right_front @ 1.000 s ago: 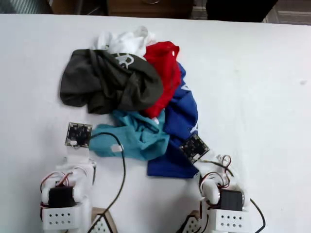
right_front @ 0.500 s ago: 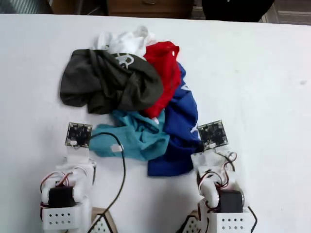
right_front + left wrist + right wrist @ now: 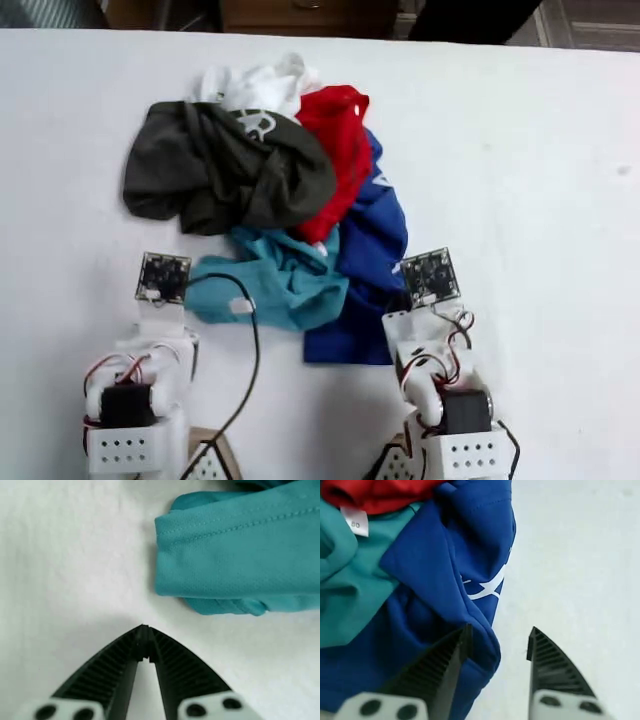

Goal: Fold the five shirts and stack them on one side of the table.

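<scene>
Five crumpled shirts lie in one heap: white (image 3: 255, 85) at the back, dark grey (image 3: 220, 165), red (image 3: 335, 150), blue (image 3: 375, 250) and teal (image 3: 275, 280) at the front. My right gripper (image 3: 500, 629) is open at the blue shirt's (image 3: 435, 580) right edge. One finger rests over a blue fold and the other over bare table. My left gripper (image 3: 145, 632) is shut on nothing and hangs over the table just short of the teal shirt's (image 3: 235, 555) hem. The left wrist (image 3: 162, 278) sits left of the teal shirt, and the right wrist (image 3: 430, 278) beside the blue one.
The white table (image 3: 530, 180) has wide free room to the right of the heap and a narrower strip on the left (image 3: 60, 200). A black cable (image 3: 250, 360) runs from the teal shirt's front edge down between the two arm bases.
The right wrist has swung from above the blue shirt's front corner out to its right edge and a little farther from the base. The left arm has kept still.
</scene>
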Tool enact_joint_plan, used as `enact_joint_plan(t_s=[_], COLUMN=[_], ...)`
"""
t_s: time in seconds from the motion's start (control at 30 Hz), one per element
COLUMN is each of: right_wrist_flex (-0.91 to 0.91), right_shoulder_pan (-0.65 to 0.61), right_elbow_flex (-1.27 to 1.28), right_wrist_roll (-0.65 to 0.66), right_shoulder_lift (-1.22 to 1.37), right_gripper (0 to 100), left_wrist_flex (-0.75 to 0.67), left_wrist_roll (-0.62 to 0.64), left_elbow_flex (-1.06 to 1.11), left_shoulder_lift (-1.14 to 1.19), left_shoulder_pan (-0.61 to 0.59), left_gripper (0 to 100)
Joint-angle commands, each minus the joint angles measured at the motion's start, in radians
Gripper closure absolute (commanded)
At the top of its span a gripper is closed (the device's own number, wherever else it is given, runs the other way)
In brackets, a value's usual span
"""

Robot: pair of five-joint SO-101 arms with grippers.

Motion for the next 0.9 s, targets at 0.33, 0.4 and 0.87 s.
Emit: enact_joint_plan(t_s=[0.33,0.4,0.87], right_wrist_flex=[0.222,0.237,0.254], right_shoulder_pan=[-0.001,-0.001,-0.001], right_elbow_flex=[0.009,0.009,0.009], right_wrist_roll=[-0.006,-0.006,-0.006], right_shoulder_lift=[-0.01,-0.01,-0.01], right_gripper=[81.2,81.2,81.1], left_wrist_flex=[-0.325,-0.405,-0.463], left_wrist_roll=[0.018,0.04,0.465], left_elbow_flex=[0.022,0.022,-0.232], left_shoulder_lift=[-0.005,-0.005,-0.005], left_shoulder_pan=[0.063,0.114,0.397], left_gripper=[97,97,97])
